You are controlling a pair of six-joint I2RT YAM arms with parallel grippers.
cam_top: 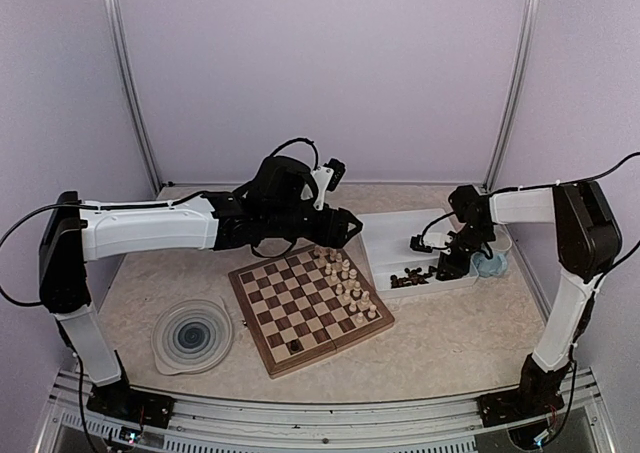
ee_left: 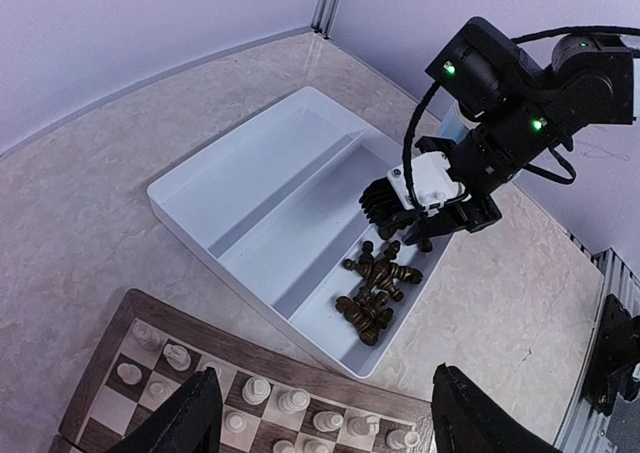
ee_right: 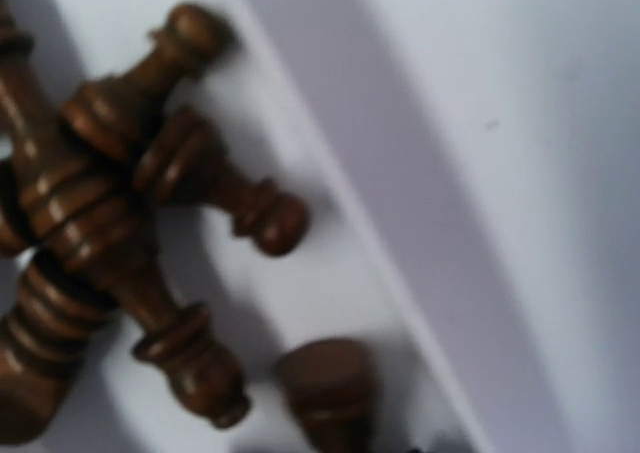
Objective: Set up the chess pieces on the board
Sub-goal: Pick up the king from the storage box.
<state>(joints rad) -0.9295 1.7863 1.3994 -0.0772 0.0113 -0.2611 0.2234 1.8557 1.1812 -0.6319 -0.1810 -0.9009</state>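
Nearest you, on the left of the bench [cam_top: 440, 338], sat a round plate [cam_top: 192, 336] with a blue swirl. Just to its right lay the board [cam_top: 290, 303], turned at an angle. The cream chess pieces [cam_top: 352, 291] stood in two rows along its right side, and one dark piece [cam_top: 294, 345] stood alone on a square by its near edge.

Your left end effector [cam_top: 348, 229] hung over the board's far corner. Its fingers [ee_left: 190, 418] were spread wide apart and held nothing.

Beyond the board, to the right, sat a white two-compartment tray [ee_left: 250, 188]. The dark chess pieces [ee_left: 375, 293] lay tumbled in a heap in the left and middle of its nearer compartment, close against the divider.

Your right end effector [ee_left: 420, 228] was down in the tray, just right of that heap. I could not tell whether its jaws were parted or closed, nor whether it held a piece.
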